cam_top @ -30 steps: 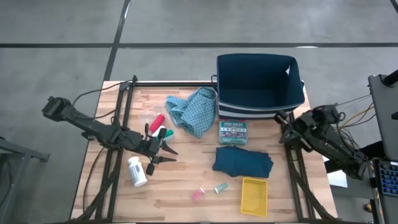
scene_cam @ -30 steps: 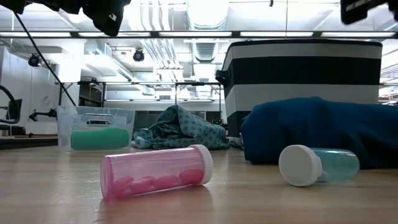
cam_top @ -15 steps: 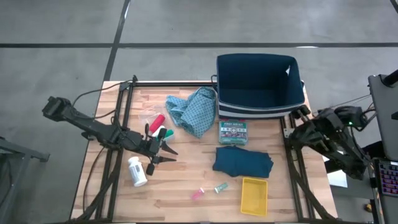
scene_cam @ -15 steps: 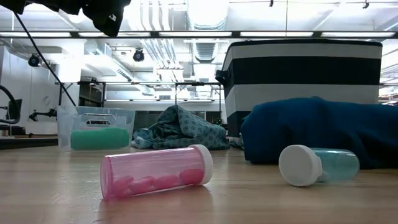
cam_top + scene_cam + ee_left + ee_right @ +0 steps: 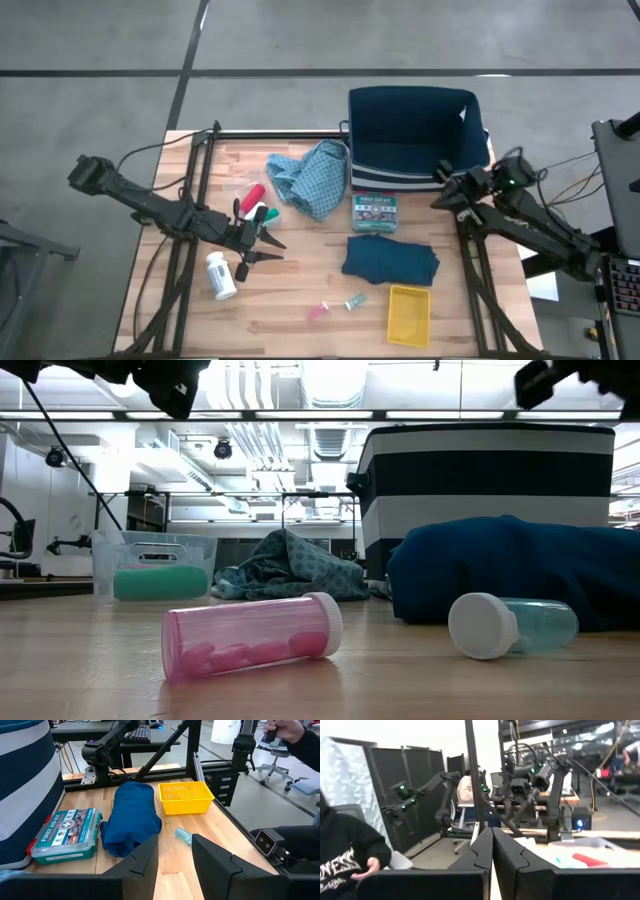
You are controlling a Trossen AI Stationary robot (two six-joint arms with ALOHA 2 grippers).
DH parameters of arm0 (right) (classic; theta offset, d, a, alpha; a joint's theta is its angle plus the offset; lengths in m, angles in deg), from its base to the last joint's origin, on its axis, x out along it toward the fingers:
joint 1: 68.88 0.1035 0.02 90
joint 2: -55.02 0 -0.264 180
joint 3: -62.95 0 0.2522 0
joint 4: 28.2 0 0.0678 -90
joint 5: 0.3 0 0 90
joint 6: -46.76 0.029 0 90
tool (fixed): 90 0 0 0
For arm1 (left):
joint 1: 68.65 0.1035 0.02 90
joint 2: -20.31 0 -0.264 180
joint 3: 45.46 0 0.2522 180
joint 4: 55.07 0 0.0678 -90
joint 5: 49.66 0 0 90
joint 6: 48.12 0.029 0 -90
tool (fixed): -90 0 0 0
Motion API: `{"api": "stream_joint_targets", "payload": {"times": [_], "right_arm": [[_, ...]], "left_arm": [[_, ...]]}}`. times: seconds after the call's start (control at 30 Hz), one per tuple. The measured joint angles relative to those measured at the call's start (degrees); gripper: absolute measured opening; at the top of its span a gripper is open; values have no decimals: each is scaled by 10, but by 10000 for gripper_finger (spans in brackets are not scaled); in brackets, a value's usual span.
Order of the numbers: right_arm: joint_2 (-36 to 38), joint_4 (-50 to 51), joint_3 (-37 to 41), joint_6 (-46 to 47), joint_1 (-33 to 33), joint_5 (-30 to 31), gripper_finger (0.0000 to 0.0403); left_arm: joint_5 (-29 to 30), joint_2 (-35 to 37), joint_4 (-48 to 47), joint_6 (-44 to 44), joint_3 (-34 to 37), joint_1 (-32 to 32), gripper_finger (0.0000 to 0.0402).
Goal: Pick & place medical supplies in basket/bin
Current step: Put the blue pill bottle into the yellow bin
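Looking down on our table, we see that nothing has gone into the basket (image 5: 416,135) yet. It sits at the far side of the table, toward the right, and its blue inside looks empty.

Our left gripper (image 5: 258,243) hangs over the left part of the table with its fingers spread apart. It sits just beside the white pill bottle (image 5: 220,275), which lies on its side a little nearer to us. The red and green cylinders (image 5: 259,202) lie a bit farther away, next to the light-blue patterned cloth (image 5: 312,176). We think the fingers are spread so they can close around one of these small things.

Our right gripper (image 5: 446,196) is up by the basket's near right corner, holding nothing. Its fingers are pressed together, maybe because it is only moving in and has nothing to grab yet.

The dark teal folded cloth (image 5: 390,259) lies in the middle, near a first aid box (image 5: 375,212). A yellow tray (image 5: 409,314) and two small tubes (image 5: 337,307) lie at the near edge. A person in a dark sleeve (image 5: 350,855) sits off beyond the table.
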Motion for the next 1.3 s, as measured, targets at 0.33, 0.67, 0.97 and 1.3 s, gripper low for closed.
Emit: {"api": "stream_joint_targets", "payload": {"times": [0.33,0.67,0.97,1.3], "right_arm": [[-113,-114,3,-70,139,53,8],[-224,-143,-41,-163,367,134,8],[-349,-143,-85,-173,540,305,8],[-517,-143,-167,-172,597,363,8]], "left_arm": [[0,0,-2,0,0,0,120],[0,0,-3,0,0,0,120],[0,0,-3,0,0,0,120],[0,0,-5,0,0,0,120]]}}
